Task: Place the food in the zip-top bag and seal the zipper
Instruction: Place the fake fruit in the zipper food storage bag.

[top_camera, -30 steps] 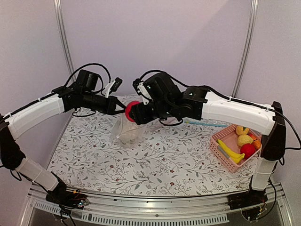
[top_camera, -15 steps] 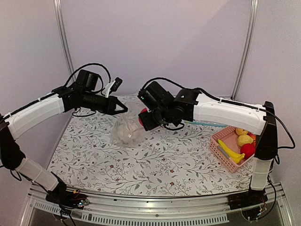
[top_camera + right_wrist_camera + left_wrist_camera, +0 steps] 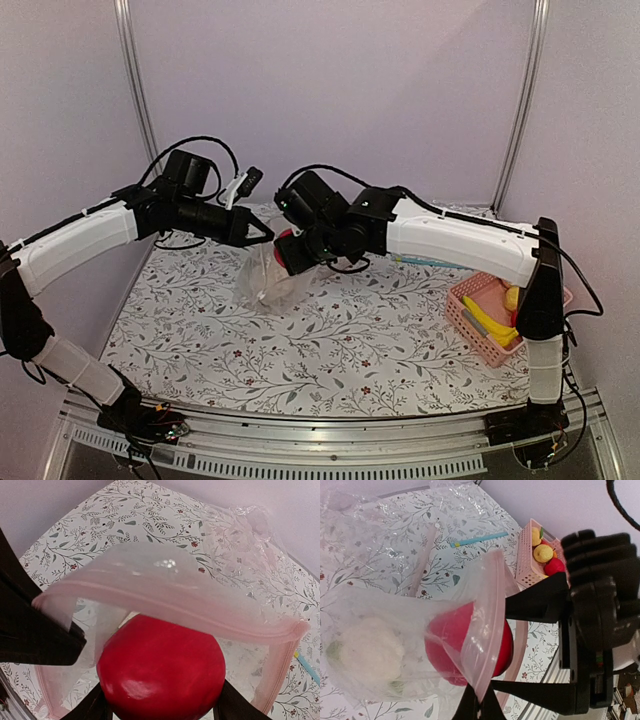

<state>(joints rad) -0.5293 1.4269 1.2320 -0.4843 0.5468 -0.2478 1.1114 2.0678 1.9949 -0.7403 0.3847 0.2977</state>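
**Inspector:** State of the left hand point(image 3: 480, 705)?

**Assistant:** Fully closed. It pinches the lip of one transparent crinkly plastic zip-top bag point(image 3: 395, 625) and holds it above the floral-patterned table point(image 3: 350, 340). I cannot tell whether the bag's bottom touches the table.

**Inspector:** The right hand point(image 3: 160, 702)?

**Assistant:** Its jaws are partly apart, one finger on each side of one red round toy fruit point(image 3: 160, 670), gripping it. The fruit sits at the bag's open mouth with the lip draped across its top. In the left wrist view it is partly behind the plastic.

**Inspector:** The zipper?

**Assistant:** One press-seal zipper strip point(image 3: 200, 607), faintly pink, runs along the mouth. It is unsealed and gaping.

**Inspector:** Contents of the bag?

**Assistant:** One white toy cauliflower point(image 3: 370, 650), deeper in than the red fruit.

**Inspector:** Food outside the bag?

**Assistant:** One pink plastic basket point(image 3: 468, 325) stands at the table's right edge, well apart from the bag. The overhead view shows one yellow toy banana point(image 3: 488, 322) in it, and the right arm hides part of the basket. The left wrist view shows two yellow round pieces point(image 3: 543, 553) and one small red piece point(image 3: 554, 566).

**Inspector:** Other items?

**Assistant:** One teal strip point(image 3: 480, 539) lies flat on the table between bag and basket. One crumpled clear plastic sheet point(image 3: 370, 515) lies beyond the bag.
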